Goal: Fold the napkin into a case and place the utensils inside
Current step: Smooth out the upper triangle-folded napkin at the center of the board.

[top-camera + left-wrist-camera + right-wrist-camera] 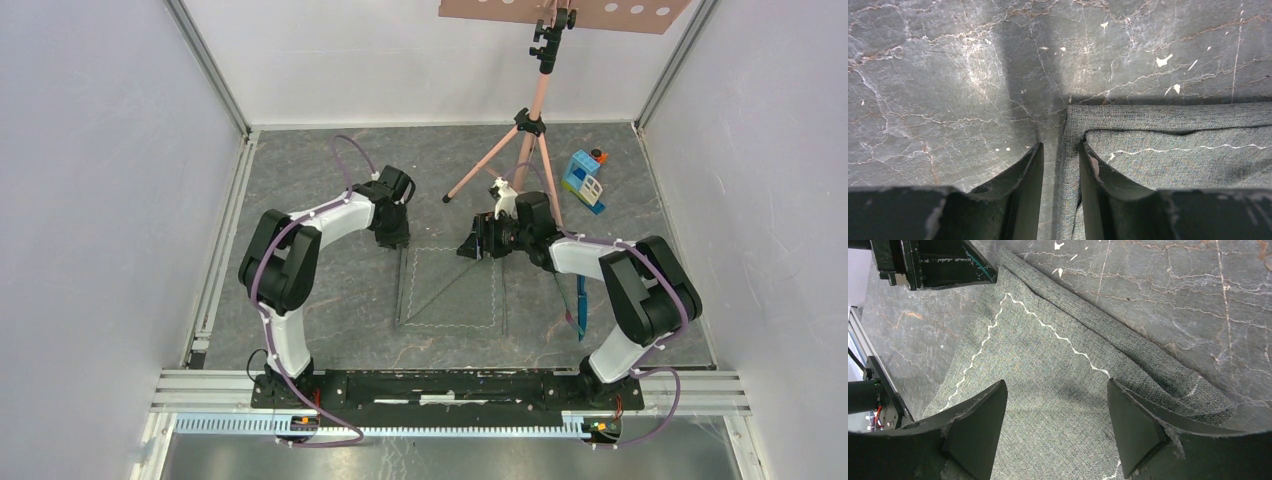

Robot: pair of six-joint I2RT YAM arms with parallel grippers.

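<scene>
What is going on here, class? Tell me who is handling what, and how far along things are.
Two robot arms are working on a dark grey napkin spread on the marbled floor. The left claw straddles the napkin's edge near a corner, slightly open and not pinching it. The right claw hovers wide open over the cloth, next to an edge that lies doubled over. The blue utensils lie on the floor beside the right arm, not yet inside any case.

The right tool (1055, 384) hangs spread wide over the grey napkin (1038, 350).
</scene>
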